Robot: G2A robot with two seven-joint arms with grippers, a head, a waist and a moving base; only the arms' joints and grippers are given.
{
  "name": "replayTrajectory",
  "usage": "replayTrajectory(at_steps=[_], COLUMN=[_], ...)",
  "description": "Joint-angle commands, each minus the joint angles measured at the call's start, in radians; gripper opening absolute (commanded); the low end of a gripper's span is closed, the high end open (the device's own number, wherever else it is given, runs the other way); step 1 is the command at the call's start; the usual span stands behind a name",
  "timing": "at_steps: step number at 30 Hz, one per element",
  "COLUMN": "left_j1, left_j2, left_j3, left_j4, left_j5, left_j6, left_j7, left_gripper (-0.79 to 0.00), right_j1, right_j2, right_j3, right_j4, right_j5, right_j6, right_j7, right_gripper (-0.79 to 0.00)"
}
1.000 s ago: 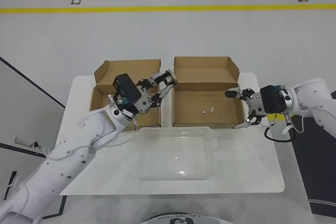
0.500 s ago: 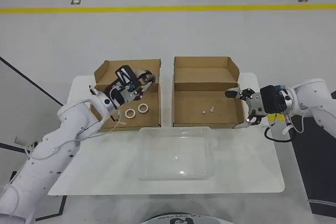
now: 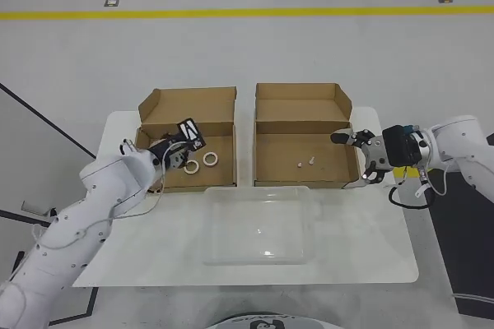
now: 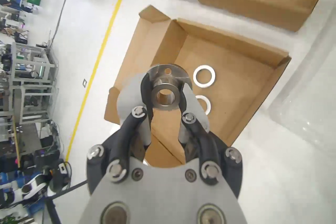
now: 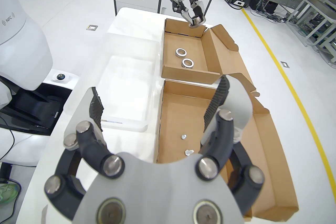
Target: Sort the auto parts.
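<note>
Two fingers of the left gripper (image 4: 164, 86) pinched tight on the hub of a flanged metal bushing (image 4: 164, 100), flange turned away from the wrist, bore facing back. Held aloft over the outer end of the left cardboard box (image 4: 236, 104), probably for release among like hardware: two white rings (image 4: 204, 76) flat on the box floor, close together, apart from the walls. Alongside, the right cardboard box (image 5: 181, 114), two small fasteners (image 5: 183, 136) on its floor, seemingly kept separate by kind. At that box's outer side, the right gripper (image 5: 160, 89), spread wide and empty, apparently parked clear. In front of both boxes, a clear plastic tray (image 3: 259, 247) on the white table (image 3: 370, 247).
</note>
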Motion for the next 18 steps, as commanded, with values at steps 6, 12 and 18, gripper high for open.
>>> replayTrajectory(at_steps=[6,12,18], left_j1=[0.021,-0.017,-0.079], left_j2=[0.001,-0.01,-0.023], left_j3=[-0.01,0.028,0.081], left_j4=[0.044,0.114,0.2], left_j5=[0.022,0.043,0.126], left_j6=[-0.043,-0.084,-0.133], left_j7=[-0.057,-0.075,-0.065], left_gripper=[-0.785,-0.785,-0.785], right_j1=[0.0,0.0,0.0], right_j2=[0.0,0.0,0.0], right_j3=[0.0,0.0,0.0], right_j4=[0.0,0.0,0.0], right_j5=[0.0,0.0,0.0], right_j6=[0.0,0.0,0.0], right_j7=[0.0,0.0,0.0], right_gripper=[0.0,0.0,0.0])
